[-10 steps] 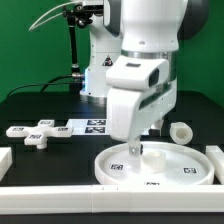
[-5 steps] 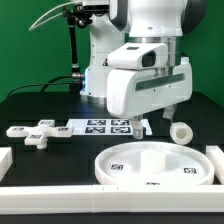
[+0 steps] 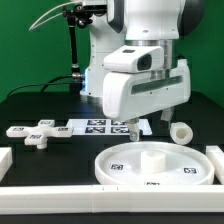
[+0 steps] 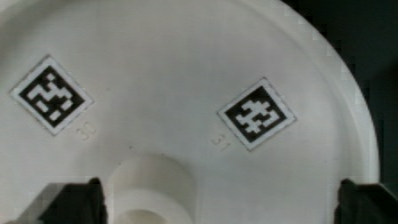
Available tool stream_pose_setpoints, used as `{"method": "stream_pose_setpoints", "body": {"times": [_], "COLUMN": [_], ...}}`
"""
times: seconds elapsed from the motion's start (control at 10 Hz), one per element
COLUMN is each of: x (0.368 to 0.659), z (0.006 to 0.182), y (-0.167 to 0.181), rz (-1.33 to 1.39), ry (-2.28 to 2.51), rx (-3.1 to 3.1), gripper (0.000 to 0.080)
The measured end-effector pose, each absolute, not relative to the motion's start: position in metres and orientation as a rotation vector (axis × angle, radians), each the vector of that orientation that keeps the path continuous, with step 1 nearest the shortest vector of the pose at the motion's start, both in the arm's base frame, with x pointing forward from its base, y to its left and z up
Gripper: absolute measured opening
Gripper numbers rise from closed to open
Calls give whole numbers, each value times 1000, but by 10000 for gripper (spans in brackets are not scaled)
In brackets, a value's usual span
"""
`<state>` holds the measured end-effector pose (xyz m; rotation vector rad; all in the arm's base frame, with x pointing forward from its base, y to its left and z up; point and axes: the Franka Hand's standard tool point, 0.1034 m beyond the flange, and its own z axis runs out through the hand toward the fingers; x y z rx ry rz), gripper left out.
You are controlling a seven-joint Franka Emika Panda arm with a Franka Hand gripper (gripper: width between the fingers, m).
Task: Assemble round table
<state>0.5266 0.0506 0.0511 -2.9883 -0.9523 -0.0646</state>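
The large rimmed round disc (image 3: 155, 165) lies flat on the table at the front, its central hub (image 3: 152, 156) pointing up. In the wrist view the disc (image 4: 178, 60) fills the picture with two tags, and the hub (image 4: 151, 190) sits between the fingertips. My gripper (image 3: 138, 128) hangs above the disc's far edge, open and empty; in the wrist view (image 4: 222, 205) the dark fingertips (image 4: 71, 203) stand wide apart. The short cylinder leg (image 3: 180, 132) lies on its side behind the disc at the exterior view's right. The cross-shaped foot (image 3: 35, 134) lies at the left.
The marker board (image 3: 95, 126) lies flat behind the disc, partly under the gripper. White border bars run along the front (image 3: 60, 192), the left (image 3: 5, 158) and the right (image 3: 215, 155). The robot base and a black stand rise at the back.
The gripper has risen slightly and moved a little toward the back. The disc, leg and foot have not moved.
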Motion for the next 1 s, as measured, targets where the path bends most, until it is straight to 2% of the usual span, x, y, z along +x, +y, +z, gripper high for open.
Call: {"method": "stream_pose_setpoints", "body": {"times": [0.4,0.7,1.0], "x": [514,513,501], "z": [57,57,54], "y": [71,75,107], "rz": [-56,-48,-6], "ry": [-239,-54,-60], "rx": [-3097,-3084,-3081], "gripper": [649,649,649]}}
